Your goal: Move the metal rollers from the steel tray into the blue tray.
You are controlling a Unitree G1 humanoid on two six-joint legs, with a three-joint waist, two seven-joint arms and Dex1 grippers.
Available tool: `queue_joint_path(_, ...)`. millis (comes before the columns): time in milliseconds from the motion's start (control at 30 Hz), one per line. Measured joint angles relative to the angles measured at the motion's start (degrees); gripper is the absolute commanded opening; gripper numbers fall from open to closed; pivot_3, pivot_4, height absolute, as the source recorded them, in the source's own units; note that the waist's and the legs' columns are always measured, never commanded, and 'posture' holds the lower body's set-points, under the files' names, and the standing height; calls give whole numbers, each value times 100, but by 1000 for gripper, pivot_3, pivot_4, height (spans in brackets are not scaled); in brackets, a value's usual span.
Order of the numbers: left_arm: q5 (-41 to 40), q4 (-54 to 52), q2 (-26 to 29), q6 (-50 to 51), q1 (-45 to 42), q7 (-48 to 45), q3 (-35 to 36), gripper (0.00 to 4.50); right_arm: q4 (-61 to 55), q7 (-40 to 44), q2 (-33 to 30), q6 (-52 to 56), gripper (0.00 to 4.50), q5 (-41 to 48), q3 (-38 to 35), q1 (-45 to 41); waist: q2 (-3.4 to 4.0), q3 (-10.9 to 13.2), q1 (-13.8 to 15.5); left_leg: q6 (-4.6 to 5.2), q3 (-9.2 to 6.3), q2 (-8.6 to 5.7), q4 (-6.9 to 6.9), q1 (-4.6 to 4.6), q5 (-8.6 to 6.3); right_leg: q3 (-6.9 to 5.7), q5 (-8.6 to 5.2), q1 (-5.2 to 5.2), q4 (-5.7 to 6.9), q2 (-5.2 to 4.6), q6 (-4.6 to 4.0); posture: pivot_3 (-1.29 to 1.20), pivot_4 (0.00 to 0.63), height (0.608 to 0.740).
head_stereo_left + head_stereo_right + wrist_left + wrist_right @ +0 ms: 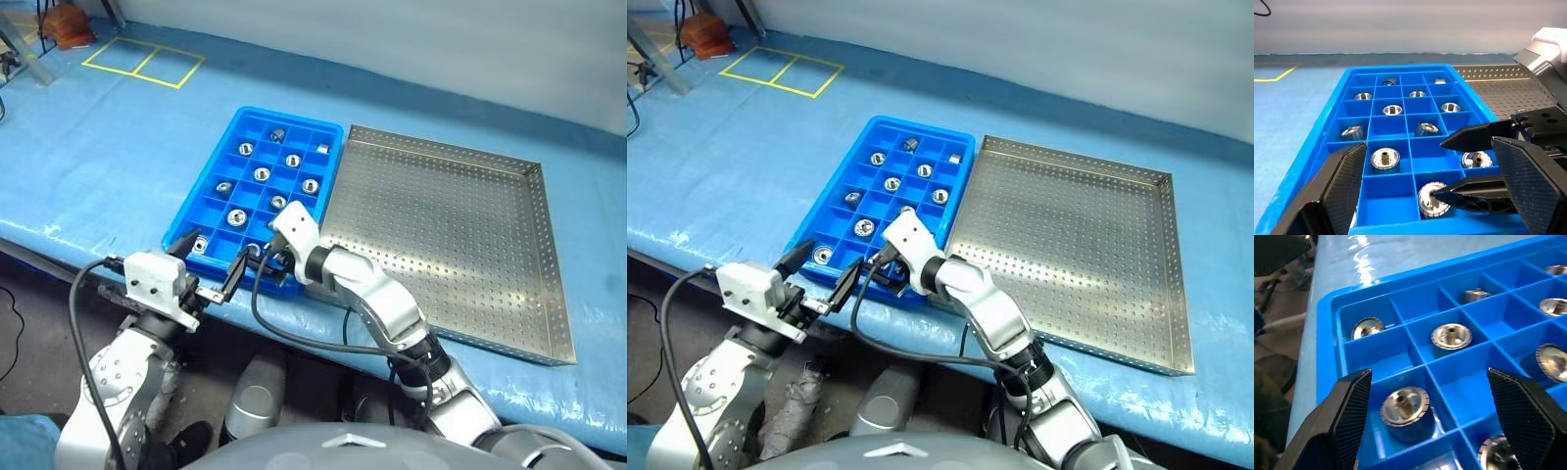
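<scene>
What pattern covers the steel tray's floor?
A regular grid of small punched holes across the steel tray; clearest in the left eye view.

The blue tray (pixel 239 132) is smooth, glossy plastic that catches the light along its grid walls. The metal rollers (pixel 1384 159) in its compartments are polished silver metal with finely ridged rims. The steel tray (pixel 529 323) is brushed, perforated sheet metal with a soft sheen. The counter (pixel 118 166) wears a blue covering, seemingly a slightly wrinkled plastic sheet. Both pincers' fingers (pixel 1349 421) are matt black with a fine woven-looking texture.
</scene>
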Motion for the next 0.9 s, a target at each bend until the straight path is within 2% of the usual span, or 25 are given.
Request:
queue_joint_path(167,131,601,77,3,-834,-18,-38,4500,-783,-319,-166,-340,3993,154,-748,558,1,0,-401,1,0,-3,7,20,0,1,2,39,-7,-3,5,177,150,740)
queue_joint_path(267,221,920,40,-17,-1200,28,-60,4500,-1101,-497,-385,-586,3993,126,-1094,995,-1,-2,-774,3,-3,-3,4,20,0,2,5,41,-6,-2,6,130,150,740)
queue_joint_path(367,397,1289,-35,-106,-1535,131,-111,4500,-1389,-652,-561,-815,3993,53,-1305,1535,0,-2,-1151,4,-7,-2,-4,27,-1,3,11,44,4,-1,14,92,150,740)
queue_joint_path(500,653,1693,-130,-206,-1818,290,-168,4500,-1634,-882,-662,-1038,3993,-93,-1413,2130,2,-3,-1515,5,-9,1,-8,36,-1,5,17,46,13,3,23,64,150,740)
queue_joint_path(667,847,2053,-193,-365,-1900,357,-213,4500,-1936,-1112,-689,-1171,3993,-231,-1367,2773,2,-3,-1725,6,-9,0,1,37,0,8,18,51,15,2,27,43,150,740)
queue_joint_path(900,793,2188,-200,-381,-1909,173,-203,4500,-2018,-1271,-617,-1197,3993,-287,-1324,2912,1,-3,-1807,16,-5,-4,20,37,8,17,14,57,20,1,17,44,150,740)
